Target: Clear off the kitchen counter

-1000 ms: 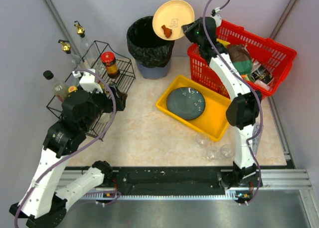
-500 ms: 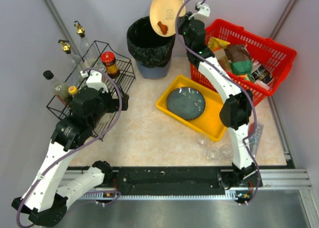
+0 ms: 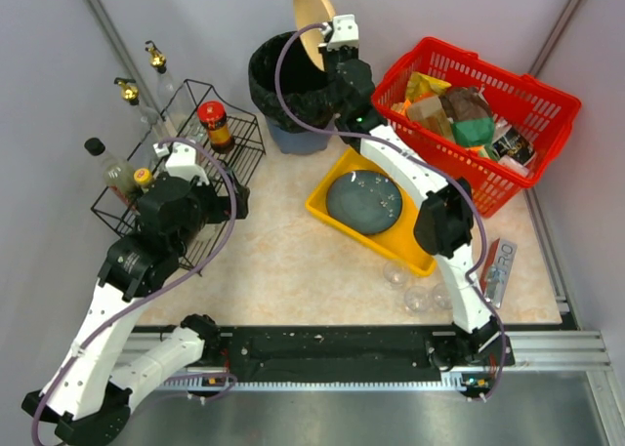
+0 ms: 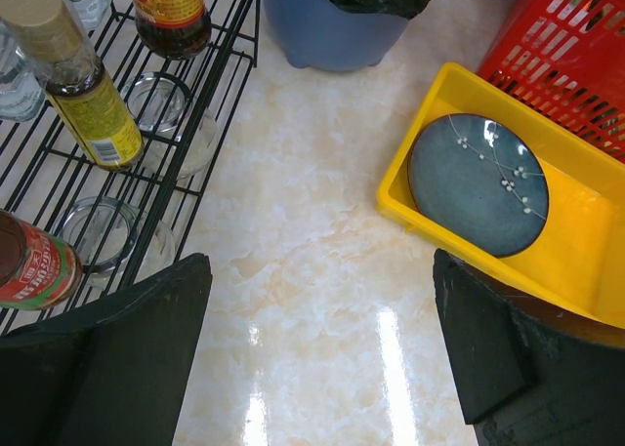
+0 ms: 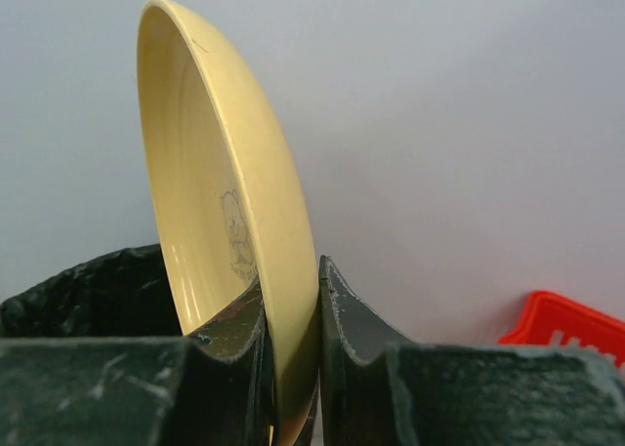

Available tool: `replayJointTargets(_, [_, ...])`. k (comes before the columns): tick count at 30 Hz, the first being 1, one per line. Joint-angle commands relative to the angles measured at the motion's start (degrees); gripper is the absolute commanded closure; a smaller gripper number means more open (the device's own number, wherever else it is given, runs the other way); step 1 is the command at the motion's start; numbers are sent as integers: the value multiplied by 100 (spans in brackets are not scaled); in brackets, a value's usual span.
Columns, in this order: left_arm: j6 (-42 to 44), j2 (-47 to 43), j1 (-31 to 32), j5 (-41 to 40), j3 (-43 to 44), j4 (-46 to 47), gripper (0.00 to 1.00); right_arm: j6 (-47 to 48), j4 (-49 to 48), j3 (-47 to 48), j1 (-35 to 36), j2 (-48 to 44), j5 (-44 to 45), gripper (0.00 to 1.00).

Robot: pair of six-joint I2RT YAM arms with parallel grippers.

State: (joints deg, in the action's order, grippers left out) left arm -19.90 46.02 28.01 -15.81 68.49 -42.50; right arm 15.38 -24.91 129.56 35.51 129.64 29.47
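Pink marbled desk (image 3: 283,261) spans the whole scene, bare in the middle, cluttered round the edges: this is the surface to clear. Red basket (image 3: 552,139) at far right is stuffed with packets, too jumbled to name. Black wire rack (image 3: 249,139) on the left holds bottles (image 4: 83,95). The left pincer (image 4: 322,309) hangs fully released above the desk just beside the rack, grasping nothing, likely waiting its turn. Yellow tray (image 3: 430,236) sits mid-desk, seemingly for dishes, with a dark blue plate (image 3: 363,202) flat in it. Bin (image 3: 278,80) with a black liner stands at the far edge, its inside not visible. Right pincer (image 5: 291,314) is clenched on the rim of a cream plate (image 3: 309,21), held on edge, almost upright over the bin — probably tipped to dump leftovers, though no food shows on its face, only a faint print. Clear glasses (image 3: 422,298) sit front right, hard to count. A small packet (image 3: 498,265) lies at the right edge — partly hidden by the arm, label not legible.
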Motion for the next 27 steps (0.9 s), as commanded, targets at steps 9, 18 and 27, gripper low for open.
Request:
replayJointTargets(9, [-23, -93, -15, 122, -73, 260, 2, 46, 150, -122, 88, -1272, 770, 100])
replayJointTargets(18, [83, 56, -15, 746, -72, 392, 1, -2142, 3190, -1800, -44, -3575, 314, 100])
replayJointTargets(27, [206, 109, -15, 1203, 42, 365, 2, -3259, 4361, -4980, -61, -5992, -292, 100])
